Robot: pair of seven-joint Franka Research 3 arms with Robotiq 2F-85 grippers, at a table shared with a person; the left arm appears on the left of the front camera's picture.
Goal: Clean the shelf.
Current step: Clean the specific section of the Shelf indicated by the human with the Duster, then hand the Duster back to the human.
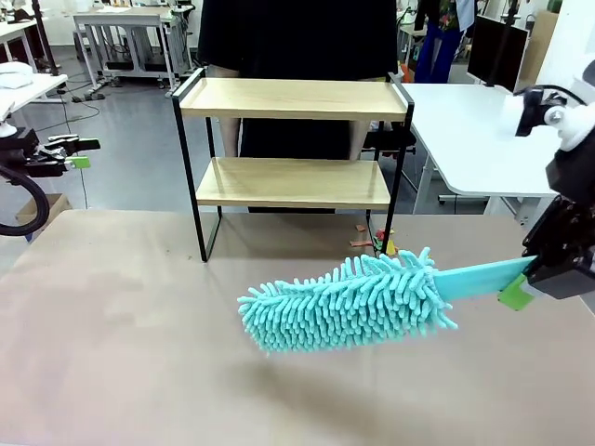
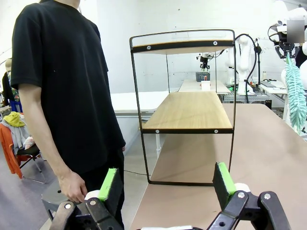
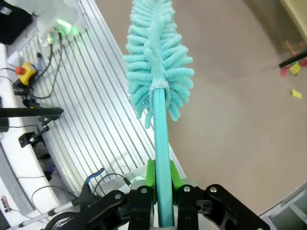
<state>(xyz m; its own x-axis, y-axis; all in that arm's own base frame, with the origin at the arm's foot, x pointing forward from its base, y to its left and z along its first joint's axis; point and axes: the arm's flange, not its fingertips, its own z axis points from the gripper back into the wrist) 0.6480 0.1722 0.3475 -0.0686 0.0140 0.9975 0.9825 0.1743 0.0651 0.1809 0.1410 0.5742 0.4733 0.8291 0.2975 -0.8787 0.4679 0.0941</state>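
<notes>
- The shelf (image 1: 293,153) is stood at the far edge of the brown table (image 1: 112,353), just in front of a person in a black shirt (image 2: 67,86); both of its light boards are seen bare.
- A broad stretch of open tabletop is left between the shelf's black legs and the near edge, and the table's left half is unoccupied.
- A few small coloured scraps (image 1: 376,243) are seen on the table beside the shelf's right front leg.
- A white desk (image 1: 465,130) is placed close to the shelf's right end, with little room left on that side.
- The right gripper (image 1: 522,283) is brought in from the right edge, well above the table, and its green pads are clamped on the flat handle of a turquoise duster (image 1: 349,302).
- The duster is held nearly level, its fluffy head pointed towards the table's middle, in front of the shelf and apart from it; its shadow is cast on the tabletop below.
- The left gripper (image 2: 165,184) is kept off the table's left edge with its jaws spread wide and nothing between them, aimed at the shelf's end rail.
- The person's hand (image 2: 72,187) is hung down by the side.
</notes>
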